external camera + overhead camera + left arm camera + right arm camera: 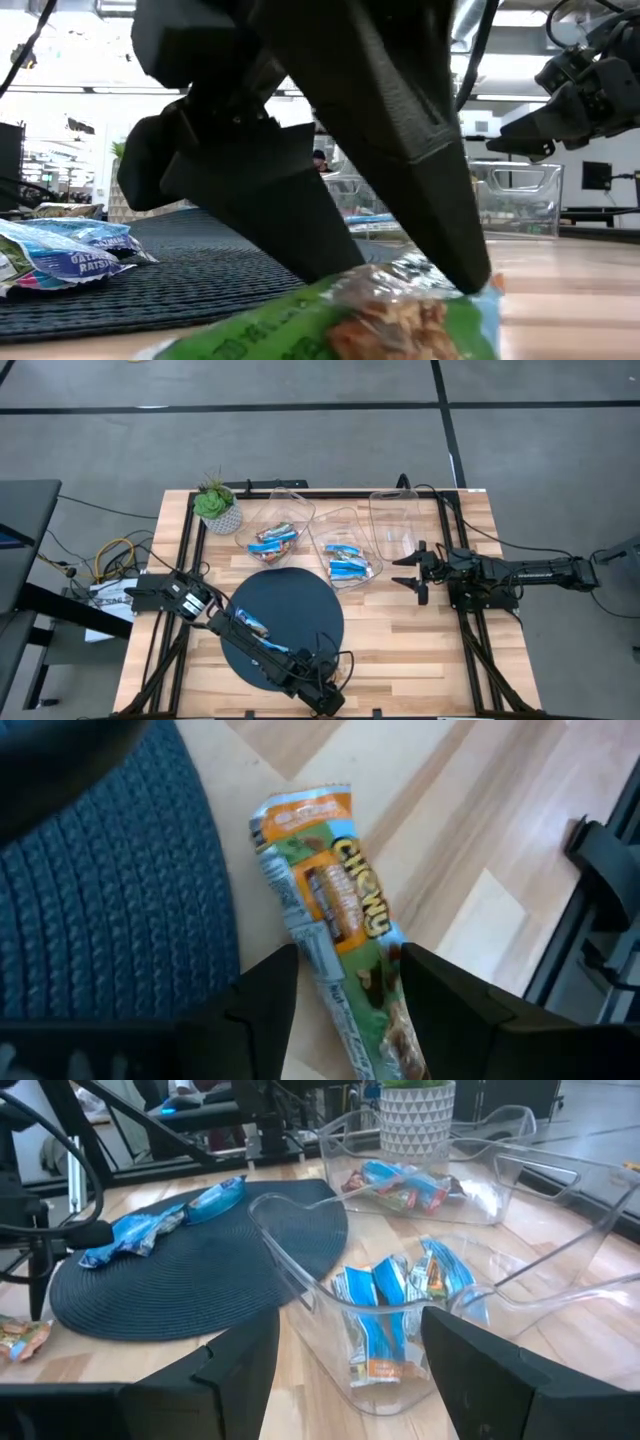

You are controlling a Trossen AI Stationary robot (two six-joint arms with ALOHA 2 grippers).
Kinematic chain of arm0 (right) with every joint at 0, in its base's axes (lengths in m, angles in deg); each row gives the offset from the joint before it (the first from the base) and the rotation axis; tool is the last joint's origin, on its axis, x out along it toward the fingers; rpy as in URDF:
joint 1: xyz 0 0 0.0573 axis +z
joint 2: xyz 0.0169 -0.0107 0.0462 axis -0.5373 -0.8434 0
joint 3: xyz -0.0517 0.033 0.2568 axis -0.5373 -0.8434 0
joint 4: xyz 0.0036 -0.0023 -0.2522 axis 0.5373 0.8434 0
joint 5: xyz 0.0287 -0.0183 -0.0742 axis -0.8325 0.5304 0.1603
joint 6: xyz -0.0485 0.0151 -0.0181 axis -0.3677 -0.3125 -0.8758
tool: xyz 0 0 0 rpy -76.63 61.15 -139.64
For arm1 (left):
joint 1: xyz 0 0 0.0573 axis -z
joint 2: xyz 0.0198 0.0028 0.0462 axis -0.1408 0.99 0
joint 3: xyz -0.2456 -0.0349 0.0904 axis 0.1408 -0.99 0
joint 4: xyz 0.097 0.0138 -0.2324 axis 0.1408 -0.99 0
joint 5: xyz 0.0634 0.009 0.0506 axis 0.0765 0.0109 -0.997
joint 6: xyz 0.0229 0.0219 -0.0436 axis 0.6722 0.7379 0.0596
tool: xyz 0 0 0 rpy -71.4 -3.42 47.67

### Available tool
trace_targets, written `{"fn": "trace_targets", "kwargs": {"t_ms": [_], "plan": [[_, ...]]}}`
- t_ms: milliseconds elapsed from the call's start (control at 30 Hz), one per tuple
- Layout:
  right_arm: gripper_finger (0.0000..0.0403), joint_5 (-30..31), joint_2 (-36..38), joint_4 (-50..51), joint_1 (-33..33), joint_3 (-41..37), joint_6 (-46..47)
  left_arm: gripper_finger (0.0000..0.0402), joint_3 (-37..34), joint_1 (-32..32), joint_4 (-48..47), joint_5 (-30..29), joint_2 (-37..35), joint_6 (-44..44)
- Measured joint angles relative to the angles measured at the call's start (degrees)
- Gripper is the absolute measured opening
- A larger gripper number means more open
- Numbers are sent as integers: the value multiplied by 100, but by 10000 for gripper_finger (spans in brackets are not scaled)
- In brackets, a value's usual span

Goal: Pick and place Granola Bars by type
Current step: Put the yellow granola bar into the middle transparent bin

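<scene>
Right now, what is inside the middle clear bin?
The middle clear bin holds several granola bars in mostly blue wrappers, lying against each other. How many there are, and what lies beneath them, cannot be seen because they overlap.

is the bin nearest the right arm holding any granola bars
No, the clear bin by the right gripper shows only bare plastic; bars lie in the other two bins.
</scene>
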Motion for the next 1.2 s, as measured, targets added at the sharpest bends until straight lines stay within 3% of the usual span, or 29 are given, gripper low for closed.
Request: {"fn": "trace_targets", "kwargs": {"t_ms": [367, 700, 833, 1000, 1200], "plan": [[240, 1, -1, 18, -1, 2, 0, 164, 24, 37, 171, -29, 137, -31], [240, -1, -1, 17, 1, 2, 0, 69, 9, 37, 291, 16, 164, 398], [240, 1, -1, 19, 2, 2, 0, 51, 3, 37, 494, 78, 180, 635], [240, 0, -1, 17, 0, 2, -1, 51, -13, 19, 1025, 123, 197, 1350], [240, -2, -1, 19, 1, 0, -2, 50, -11, -171, 1624, -566, -95, 2836]]}}
